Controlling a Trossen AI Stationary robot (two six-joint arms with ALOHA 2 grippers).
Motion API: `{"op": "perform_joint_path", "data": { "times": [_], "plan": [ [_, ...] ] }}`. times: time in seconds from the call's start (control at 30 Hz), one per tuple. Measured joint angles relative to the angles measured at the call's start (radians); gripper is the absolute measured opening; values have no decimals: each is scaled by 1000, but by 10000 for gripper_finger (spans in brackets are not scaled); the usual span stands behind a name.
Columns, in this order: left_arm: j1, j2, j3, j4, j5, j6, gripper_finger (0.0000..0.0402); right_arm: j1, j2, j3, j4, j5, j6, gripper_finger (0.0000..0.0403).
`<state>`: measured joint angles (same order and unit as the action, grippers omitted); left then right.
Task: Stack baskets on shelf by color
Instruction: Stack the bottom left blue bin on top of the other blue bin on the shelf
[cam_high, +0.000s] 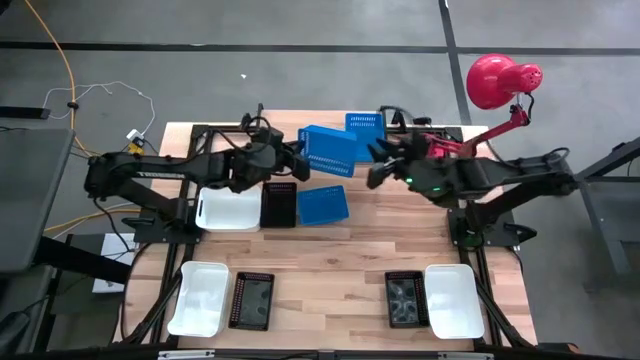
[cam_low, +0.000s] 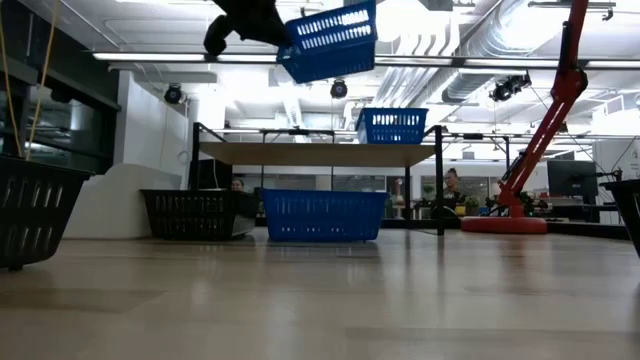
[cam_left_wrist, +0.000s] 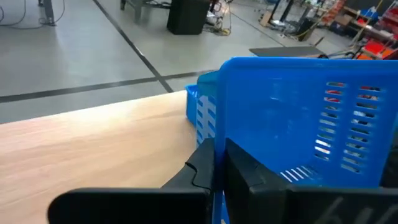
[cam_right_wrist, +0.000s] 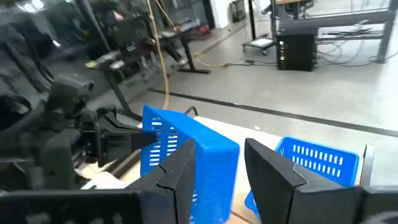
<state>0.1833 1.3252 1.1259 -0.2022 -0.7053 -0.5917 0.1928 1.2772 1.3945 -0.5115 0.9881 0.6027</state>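
Observation:
My left gripper is shut on a bright blue basket and holds it in the air above the shelf; the low view shows that basket high up. A second blue basket stands on the shelf top. A third blue basket rests bottom-down on the table in front of the shelf. My right gripper is open and hovers just beyond the held basket's right end; I see no touch. My left gripper pinches the blue basket's short end wall at its rim, one finger outside and one finger inside. It comes roughly level from the table's left. The basket is lifted clear and tilts a little.
A white basket and a black basket sit on the table by the shelf's left part. Near the front edge stand two white baskets and two black ones. A red lamp stands far right.

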Motion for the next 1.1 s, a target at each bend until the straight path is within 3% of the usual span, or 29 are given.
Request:
{"op": "perform_joint_path", "data": {
  "times": [0.43,0.8,0.9,1.03,1.1],
  "plan": [
    [-30,0,0,41,-103,27,0,-50,323,331,-418,18,102,126],
    [-59,1,0,138,-123,94,0,-98,372,359,-466,35,144,122],
    [-60,1,0,154,-126,105,0,-104,372,359,-468,33,124,91],
    [-61,1,0,162,-109,103,3,-106,372,359,-474,52,95,14],
    [-61,0,0,173,-85,104,10,-107,371,359,-487,69,84,14]
  ]
}}
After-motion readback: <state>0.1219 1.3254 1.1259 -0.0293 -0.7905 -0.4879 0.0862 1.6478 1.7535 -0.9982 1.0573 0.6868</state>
